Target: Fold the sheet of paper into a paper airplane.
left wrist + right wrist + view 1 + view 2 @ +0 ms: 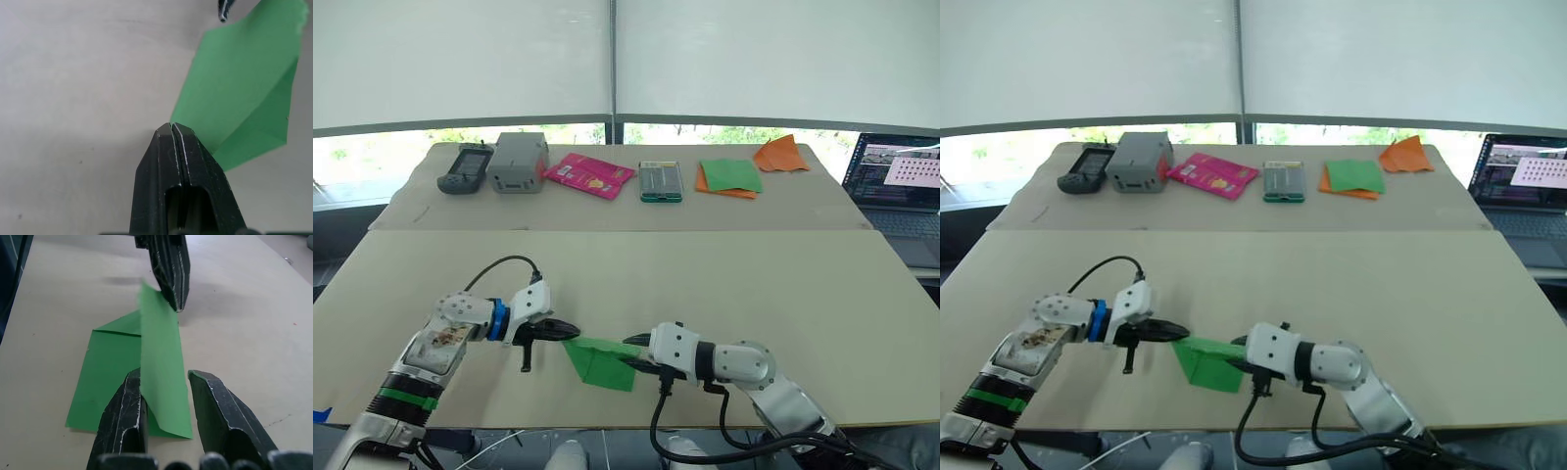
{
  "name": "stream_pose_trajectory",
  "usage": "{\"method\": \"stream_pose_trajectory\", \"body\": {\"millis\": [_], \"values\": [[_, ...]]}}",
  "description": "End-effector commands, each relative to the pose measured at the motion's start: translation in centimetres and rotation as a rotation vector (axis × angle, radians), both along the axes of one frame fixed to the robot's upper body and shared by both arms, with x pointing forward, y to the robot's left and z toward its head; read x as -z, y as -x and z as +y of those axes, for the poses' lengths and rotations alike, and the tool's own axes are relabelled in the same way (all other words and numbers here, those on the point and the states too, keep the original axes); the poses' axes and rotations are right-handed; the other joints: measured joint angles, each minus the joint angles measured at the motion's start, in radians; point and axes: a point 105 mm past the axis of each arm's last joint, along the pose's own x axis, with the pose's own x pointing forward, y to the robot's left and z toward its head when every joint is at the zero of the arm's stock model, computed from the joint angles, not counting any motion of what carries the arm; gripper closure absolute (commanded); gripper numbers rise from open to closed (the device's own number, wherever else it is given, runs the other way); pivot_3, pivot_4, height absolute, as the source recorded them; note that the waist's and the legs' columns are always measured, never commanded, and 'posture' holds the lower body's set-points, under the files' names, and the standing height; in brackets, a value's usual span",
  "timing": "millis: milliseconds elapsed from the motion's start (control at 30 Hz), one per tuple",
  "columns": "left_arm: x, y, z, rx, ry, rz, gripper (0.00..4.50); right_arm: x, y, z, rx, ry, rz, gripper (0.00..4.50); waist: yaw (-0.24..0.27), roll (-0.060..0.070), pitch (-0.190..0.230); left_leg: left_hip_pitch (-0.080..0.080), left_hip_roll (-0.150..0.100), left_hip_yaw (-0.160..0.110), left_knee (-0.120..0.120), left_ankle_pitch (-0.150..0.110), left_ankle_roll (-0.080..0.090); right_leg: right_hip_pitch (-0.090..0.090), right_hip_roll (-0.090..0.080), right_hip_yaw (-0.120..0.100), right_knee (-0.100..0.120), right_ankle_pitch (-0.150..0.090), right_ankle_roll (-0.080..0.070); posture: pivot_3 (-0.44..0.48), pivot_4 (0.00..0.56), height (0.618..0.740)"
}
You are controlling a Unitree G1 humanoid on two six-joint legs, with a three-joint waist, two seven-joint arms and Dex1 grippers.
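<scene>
The sheet of paper (602, 362) is bright green and lies near the table's front edge, with one folded flap (161, 377) standing up from it. My left gripper (570, 331) is shut on the flap's far corner (172, 125) and holds it up. My right gripper (166, 401) is open, its fingers (124, 416) on either side of the raised flap's near end, above the flat part of the sheet. The paper airplane is this sheet, still being folded.
On the back table lie a black handheld device (464, 168), a grey box (518, 162), a pink packet (590, 175), a small green case (661, 181), a green sheet on orange paper (729, 177) and crumpled orange paper (781, 155). A laptop (901, 186) stands at the right.
</scene>
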Motion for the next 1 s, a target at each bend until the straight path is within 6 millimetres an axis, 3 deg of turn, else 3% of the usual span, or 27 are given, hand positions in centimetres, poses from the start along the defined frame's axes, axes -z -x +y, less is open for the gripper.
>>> {"method": "stream_pose_trajectory", "body": {"millis": [33,467,833,1000], "values": [[0.1,0.0,0.6,0.027,-0.044,-0.033,4.50,-1.3,0.0,0.1,0.006,-0.027,-0.045,2.95,0.000,0.000,0.000,0.000,0.000,0.000,0.000,0.000,0.000,0.000,0.000,0.000,0.000,0.000,-0.001,0.000,0.150,0.740],[0.8,-0.2,0.4,0.064,-0.097,-0.075,4.50,-1.0,1.3,0.5,-0.108,0.017,-0.025,2.95,0.001,0.001,-0.001,0.000,0.000,0.000,0.001,0.000,0.000,0.000,0.000,0.000,0.000,-0.001,-0.001,0.000,0.150,0.740],[1.1,-0.1,0.6,0.091,-0.134,-0.091,4.50,-0.9,1.0,0.8,-0.140,0.020,-0.039,2.95,0.001,0.001,-0.002,0.001,0.000,0.000,0.001,0.000,0.000,0.002,0.000,0.000,0.002,-0.001,0.000,0.000,0.150,0.740],[1.2,-0.3,0.9,0.095,-0.158,-0.107,4.50,-1.3,0.9,1.2,-0.146,0.003,-0.041,4.46,0.001,0.001,-0.002,0.001,0.000,0.000,0.001,0.000,0.000,0.002,0.000,0.000,0.003,-0.001,0.000,0.000,0.150,0.740]]}}
